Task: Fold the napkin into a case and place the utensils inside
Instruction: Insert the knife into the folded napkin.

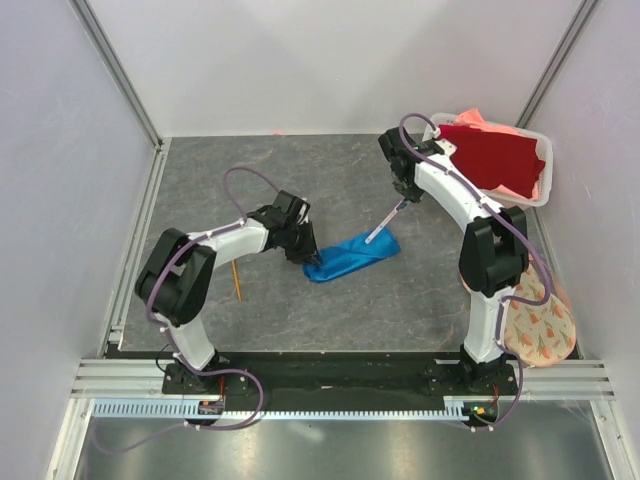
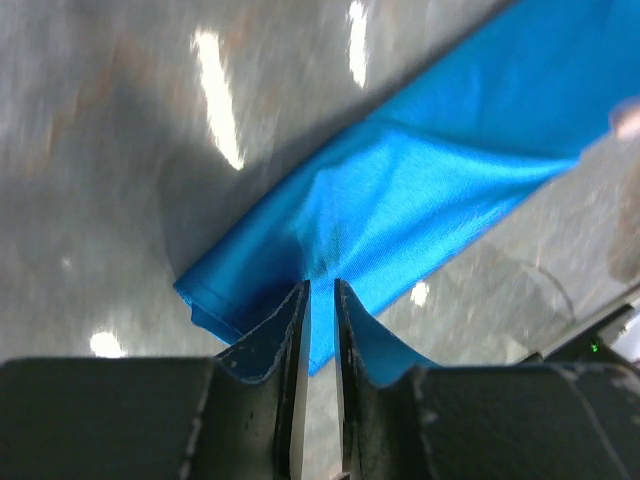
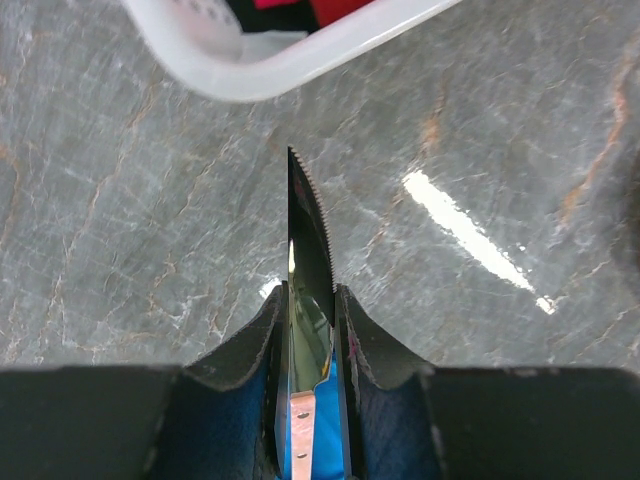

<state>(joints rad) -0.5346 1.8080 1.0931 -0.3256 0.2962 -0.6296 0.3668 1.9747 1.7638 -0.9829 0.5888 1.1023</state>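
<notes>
Case lies along 8-to-2 o'clock on the surface, left hand pinching its 8 o'clock end; right hand clamps a knife, blade toward 1 o'clock.

Blue amid grey
Plain bright blue napkin, grey veined tabletop, dark red cloth, cream mat patterned with orange flowers.

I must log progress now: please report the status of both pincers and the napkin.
Left pincer shut on napkin edge. Right pincer shut on serrated knife, one end at napkin. Orange stick lies apart, left. No obstruction seen.
</notes>
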